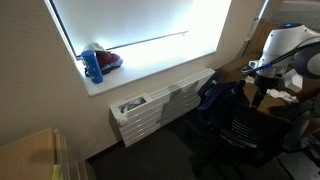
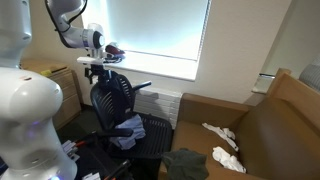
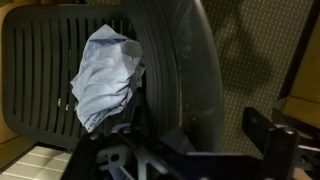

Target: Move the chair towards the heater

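**One chair beside one heater, under the window**

One chair (image 2: 112, 100) is seen, black with a mesh backrest, standing just beside the single white heater (image 2: 165, 103) that is mounted low on the wall beneath the window sill (image 1: 150, 72). One bluish garment (image 2: 128, 130) is draped on the chair; in the wrist view it (image 3: 105, 75) is shown pale against the mesh (image 3: 45, 60), with the heater's fins (image 3: 40, 162) glimpsed below.

The gripper (image 2: 100, 68) is held at the top edge of the backrest. Its jaws are spread wide.

One brown sofa (image 2: 290, 105) is placed near the chair, and two crumpled white pieces (image 2: 215, 130) are lying on it. One blue bottle (image 1: 93, 65) and one red object (image 1: 108, 60) are set on the sill.

The floor (image 1: 150, 160) is dark, and the room is lit by one large, bright window (image 1: 140, 25).
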